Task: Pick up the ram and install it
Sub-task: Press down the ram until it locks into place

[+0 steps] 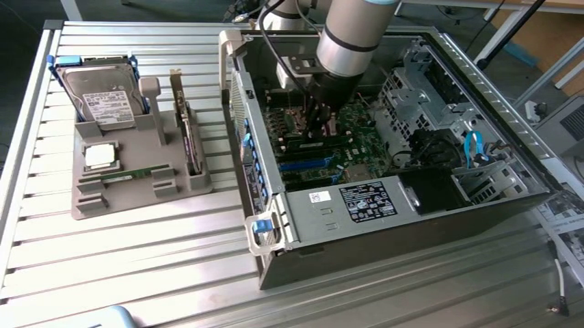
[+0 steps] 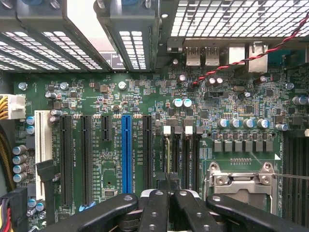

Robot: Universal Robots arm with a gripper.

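Note:
A thin green ram stick (image 1: 124,175) lies flat in a slot of the grey holder tray (image 1: 137,198), on the exterior view's left. My gripper (image 1: 319,131) is well away from it, reaching down inside the open computer case (image 1: 365,205) just above the motherboard (image 1: 351,147). In the wrist view the black fingers (image 2: 154,208) are nearly together, so the gripper (image 2: 167,191) is nearly shut. It hovers over the row of narrow memory slots (image 2: 181,154) beside the processor socket (image 2: 241,181). I see another thin ram stick, edge-on, between the fingers.
The tray also carries a hard drive (image 1: 100,92), a square silver processor chip (image 1: 100,156) and an upright dark expansion card (image 1: 187,133). Expansion slots, one of them blue (image 2: 126,150), lie beside the memory slots. Case walls and a drive cage (image 1: 415,89) close in around the arm.

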